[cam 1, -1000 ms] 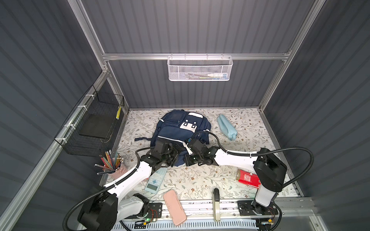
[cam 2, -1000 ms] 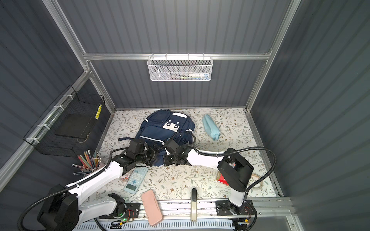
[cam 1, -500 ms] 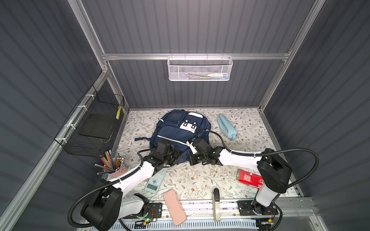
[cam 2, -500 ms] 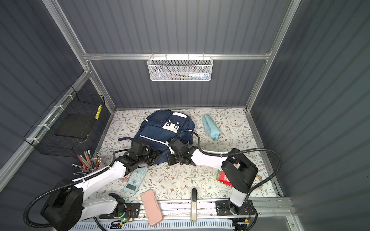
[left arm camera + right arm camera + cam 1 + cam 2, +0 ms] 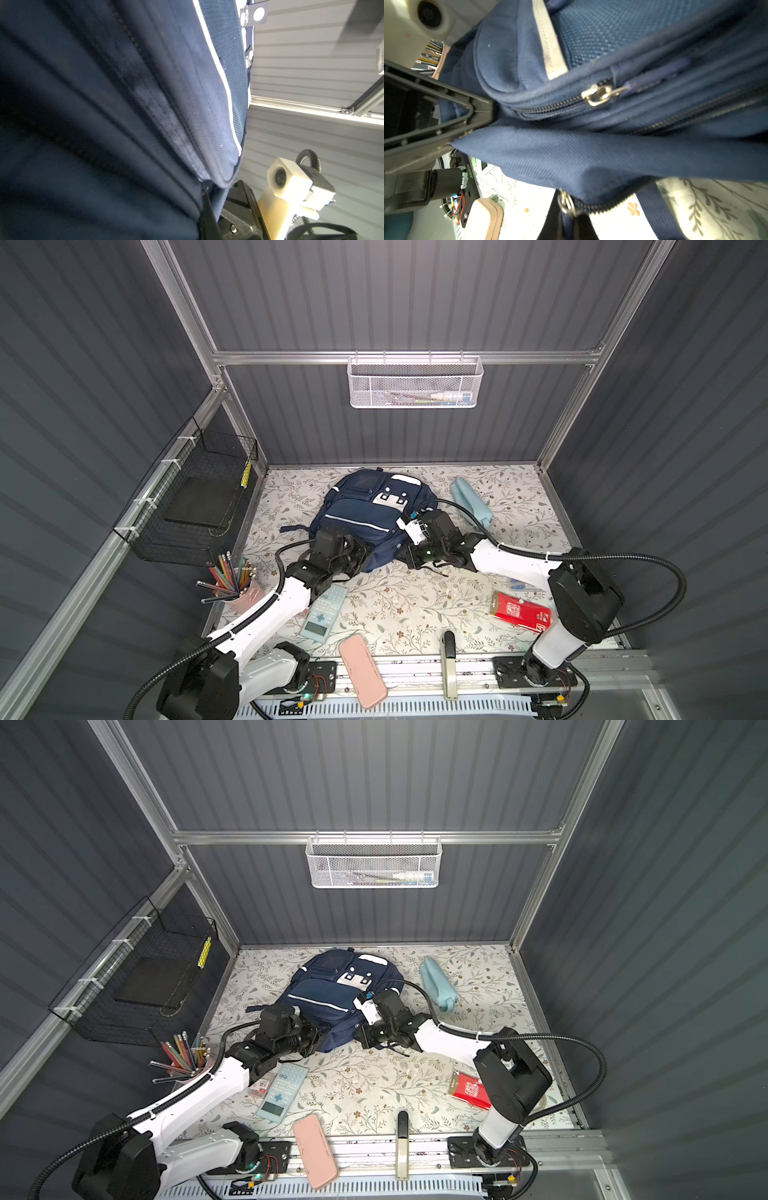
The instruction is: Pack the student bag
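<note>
The student bag (image 5: 365,506), navy with white stripes and patches, lies flat at the back middle of the floral mat in both top views (image 5: 332,990). My left gripper (image 5: 368,556) is at the bag's near left corner. In the right wrist view its black fingers (image 5: 467,116) are shut on a fold of the bag's fabric. My right gripper (image 5: 409,556) sits at the near right corner. It is shut on the dark pull of a silver zipper slider (image 5: 566,204) on the bag's lower edge. The bag (image 5: 124,104) fills the left wrist view.
A light blue pouch (image 5: 471,504) lies right of the bag. Nearer the front are a calculator (image 5: 325,612), a pink case (image 5: 362,670), a red packet (image 5: 521,612) and a pencil cup (image 5: 237,589). A black wire basket (image 5: 195,506) hangs on the left wall, a white mesh basket (image 5: 415,383) at the back.
My left gripper has moved in to the bag's near corner and gone from open to shut on the fabric. The right gripper has stayed shut at the zipper.
</note>
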### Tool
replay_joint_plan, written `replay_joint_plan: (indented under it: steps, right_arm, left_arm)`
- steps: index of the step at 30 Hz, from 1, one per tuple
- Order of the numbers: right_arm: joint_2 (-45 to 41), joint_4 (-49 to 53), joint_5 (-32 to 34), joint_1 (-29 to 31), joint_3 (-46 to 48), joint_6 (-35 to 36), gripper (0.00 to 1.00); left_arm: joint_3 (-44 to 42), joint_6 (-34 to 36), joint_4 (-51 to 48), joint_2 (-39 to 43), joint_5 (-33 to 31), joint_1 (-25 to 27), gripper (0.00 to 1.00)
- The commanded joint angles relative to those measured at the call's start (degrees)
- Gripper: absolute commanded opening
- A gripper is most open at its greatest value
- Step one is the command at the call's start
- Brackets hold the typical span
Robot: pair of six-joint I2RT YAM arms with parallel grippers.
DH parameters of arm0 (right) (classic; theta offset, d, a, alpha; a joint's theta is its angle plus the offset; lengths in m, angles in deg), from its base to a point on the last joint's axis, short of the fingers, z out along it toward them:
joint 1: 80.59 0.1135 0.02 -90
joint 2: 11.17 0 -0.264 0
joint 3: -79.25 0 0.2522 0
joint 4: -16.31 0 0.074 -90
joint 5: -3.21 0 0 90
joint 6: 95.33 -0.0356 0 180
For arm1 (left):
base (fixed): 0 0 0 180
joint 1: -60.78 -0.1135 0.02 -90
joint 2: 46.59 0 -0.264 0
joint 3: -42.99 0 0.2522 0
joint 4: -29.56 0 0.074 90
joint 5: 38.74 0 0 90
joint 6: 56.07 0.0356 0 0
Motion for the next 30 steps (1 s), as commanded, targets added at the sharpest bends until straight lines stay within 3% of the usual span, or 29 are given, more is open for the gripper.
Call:
replay_joint_plan:
  steps: [1, 4, 6, 9, 11, 15, 18, 24, 30]
  right_arm:
    - [0.18, 11.4, 18.45, -9.87, 2.06, 0.69, 0.0]
    - [-0.11, 11.13, 12.28, -14.17, 3.46, 1.75, 0.0]
    - [-0.94, 12.81, 15.51, -14.33, 3.12, 2.44, 0.0]
    - [-0.93, 13.82, 12.02, -14.79, 2.42, 3.42, 0.0]
    - [-0.83, 14.01, 9.23, -12.84, 1.35, 3.39, 0.01]
    - [-0.23, 17.63, 13.45, -6.16, -1.69, 4.5, 0.06]
    - [-1.11, 16.07, 7.05, -4.03, -2.09, 2.68, 0.03]
    - [2.94, 15.7, 5.18, 5.69, -9.31, 0.41, 0.0]
    - [4.86, 11.24, -0.35, 7.08, -10.16, -1.89, 0.0]
  left_arm:
    - [1.6, 4.61, -8.11, 2.92, -3.8, -5.88, 0.0]
    - [2.99, 6.66, -9.69, 4.63, -3.39, -8.25, 0.0]
    - [5.08, 8.65, -12.23, 4.46, -3.74, -8.26, 0.0]
    - [3.61, 7.64, -9.63, 4.31, -2.3, -8.26, 0.0]
    - [1.34, 5.45, -4.78, 3.44, -0.04, -8.08, 0.0]
    - [0.98, 5.4, -4.36, 2.16, 0.85, -8.08, 0.0]
    - [1.65, 6.76, -3.56, 1.37, 1.26, -7.85, 0.0]
    - [0.93, 4.06, 1.81, -2.48, 0.76, -3.36, 0.0]
    - [1.7, 4.95, 0.39, -1.96, 0.3, -3.25, 0.0]
